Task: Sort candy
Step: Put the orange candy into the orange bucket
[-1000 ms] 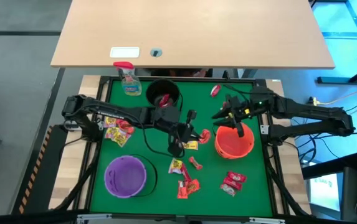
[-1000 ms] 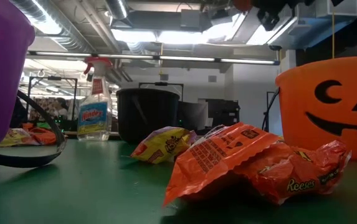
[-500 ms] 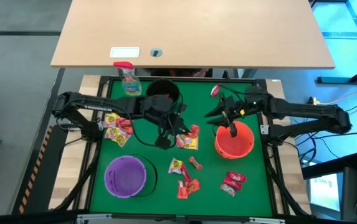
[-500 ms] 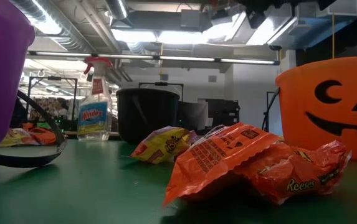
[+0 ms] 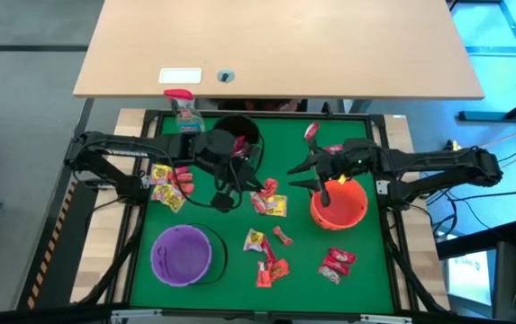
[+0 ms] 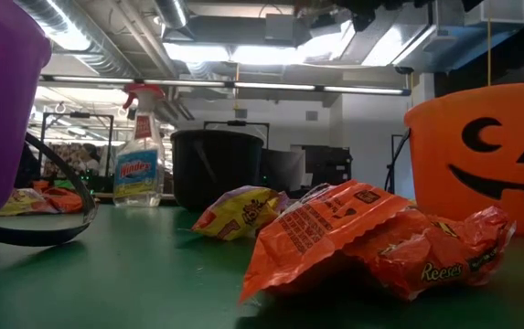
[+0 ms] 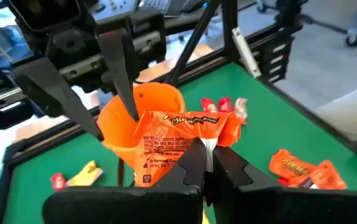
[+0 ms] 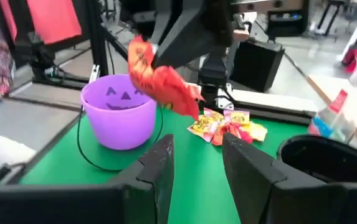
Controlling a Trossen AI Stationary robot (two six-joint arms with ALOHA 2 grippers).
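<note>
Above mat centre, left gripper [image 7: 206,163] clamps orange candy packet [image 7: 181,138], long axis crosswise; right gripper [image 8: 194,163] part-open, empty

Two dark, slender jointed arms with black cables, each end effector with flat black tapered fingers.

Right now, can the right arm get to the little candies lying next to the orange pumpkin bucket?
Probably yes. The right gripper hangs open and empty beside the orange pumpkin bucket, and the red candies lie in the open on the green mat, nothing on top of them. The bucket only stands partly between.
</note>
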